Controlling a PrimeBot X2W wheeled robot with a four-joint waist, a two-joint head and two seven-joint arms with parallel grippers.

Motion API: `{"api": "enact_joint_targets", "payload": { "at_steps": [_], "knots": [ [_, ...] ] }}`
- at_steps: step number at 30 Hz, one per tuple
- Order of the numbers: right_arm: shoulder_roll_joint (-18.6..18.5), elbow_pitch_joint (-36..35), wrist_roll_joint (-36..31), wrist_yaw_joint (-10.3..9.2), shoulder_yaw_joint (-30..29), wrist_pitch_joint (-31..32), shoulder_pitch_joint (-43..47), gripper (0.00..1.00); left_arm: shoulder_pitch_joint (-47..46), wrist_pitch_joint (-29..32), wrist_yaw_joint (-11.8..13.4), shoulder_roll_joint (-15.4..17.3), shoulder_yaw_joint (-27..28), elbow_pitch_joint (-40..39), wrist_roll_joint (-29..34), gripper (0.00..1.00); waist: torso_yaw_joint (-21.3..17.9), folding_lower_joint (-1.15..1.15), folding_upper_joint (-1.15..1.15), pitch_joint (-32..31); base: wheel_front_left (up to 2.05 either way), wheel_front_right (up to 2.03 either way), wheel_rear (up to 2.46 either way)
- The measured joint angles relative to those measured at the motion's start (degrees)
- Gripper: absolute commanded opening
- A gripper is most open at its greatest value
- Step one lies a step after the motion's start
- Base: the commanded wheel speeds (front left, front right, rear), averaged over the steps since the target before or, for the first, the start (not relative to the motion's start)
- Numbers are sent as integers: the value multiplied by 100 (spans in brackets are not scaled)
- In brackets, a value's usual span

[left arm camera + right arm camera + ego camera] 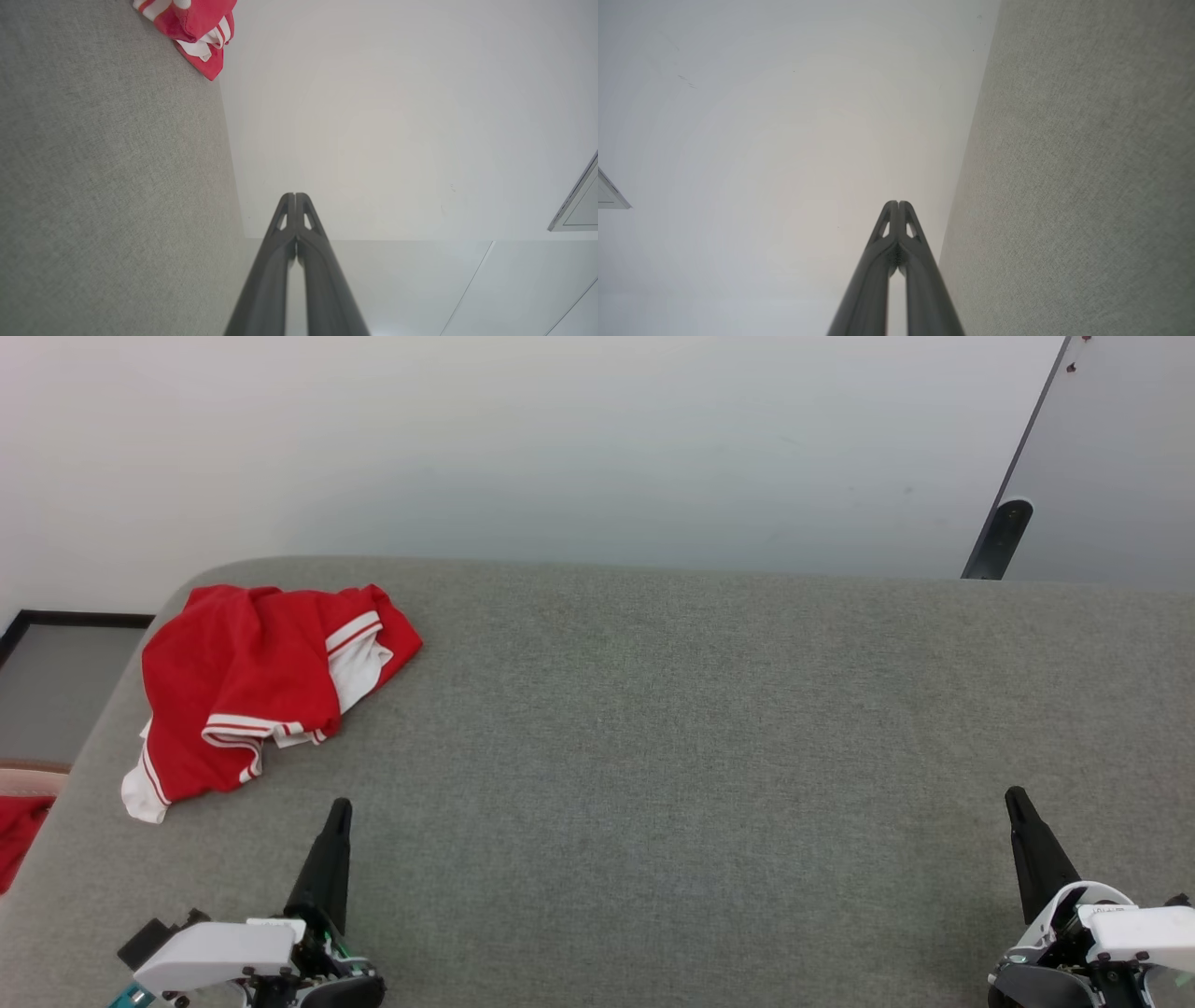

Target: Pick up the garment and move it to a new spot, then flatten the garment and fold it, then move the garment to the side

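**Nothing gripped yet**

Head view: the crumpled red jersey garment (252,681) with white striped sleeves lies at the far-left corner of the grey fabric-topped table (653,756). The left gripper (339,810) and right gripper (1017,800) hover near its front edge, both pinched closed and empty.

Left wrist view: the garment (196,28) sits by the table's far edge.

Right wrist view: closed fingers point past that edge.

The garment looks soft, light and limp; a raised sleeve fold seems the best hold.

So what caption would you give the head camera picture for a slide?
Crumpled garment lies far left on the grey table; left gripper and right gripper both shut, empty.
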Motion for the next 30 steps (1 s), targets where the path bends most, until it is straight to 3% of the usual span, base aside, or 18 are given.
{"api": "enact_joint_targets", "payload": {
  "at_steps": [13,14,30],
  "knots": [
    [0,0,0,0,1,0,0,0,0,0,0,0,-2,0,0,0,0,0,0,0,0,0,0],
    [0,0,0,0,1,0,0,100,0,0,0,0,-1,0,0,100,0,0,0,0,0,0,0],
    [-57,236,-325,-2,38,-207,182,100,244,-289,5,51,-21,122,293,100,8,0,0,9,0,0,0]
  ]
}}
